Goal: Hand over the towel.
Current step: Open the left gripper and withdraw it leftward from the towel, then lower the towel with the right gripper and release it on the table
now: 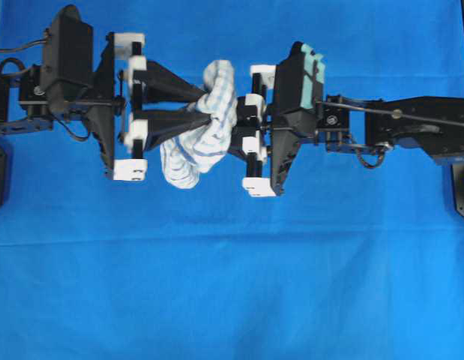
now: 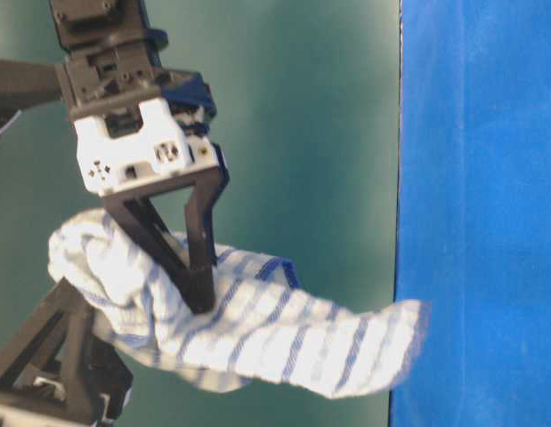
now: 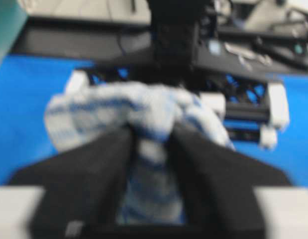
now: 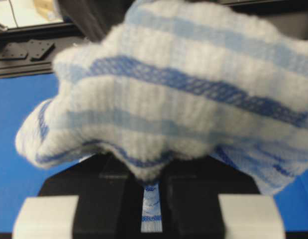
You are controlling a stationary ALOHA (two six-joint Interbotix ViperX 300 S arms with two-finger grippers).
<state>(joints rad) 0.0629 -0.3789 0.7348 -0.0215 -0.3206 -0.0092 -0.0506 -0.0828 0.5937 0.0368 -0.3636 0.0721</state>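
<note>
Striped towel (image 1: 205, 127) clenched by right gripper (image 1: 237, 129) from 3 o'clock; left gripper (image 1: 205, 105) at 9, fingers parting around it.

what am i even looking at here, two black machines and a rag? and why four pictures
These are two robot arms facing each other, each ending in a two-fingered pincer. The four pictures show one moment from four cameras: one looking down from above, one from table height, and one mounted on each arm's wrist. A big blue cloth covers the table. Between the arms hangs a small white towel with blue stripes, lifted off the surface. The right pincer is shut on it; its wrist camera shows fabric squeezed between the fingers. The left pincer also has towel between its fingers, but with a gap, so it looks partly open. This is a handover from one arm to the other.
</note>
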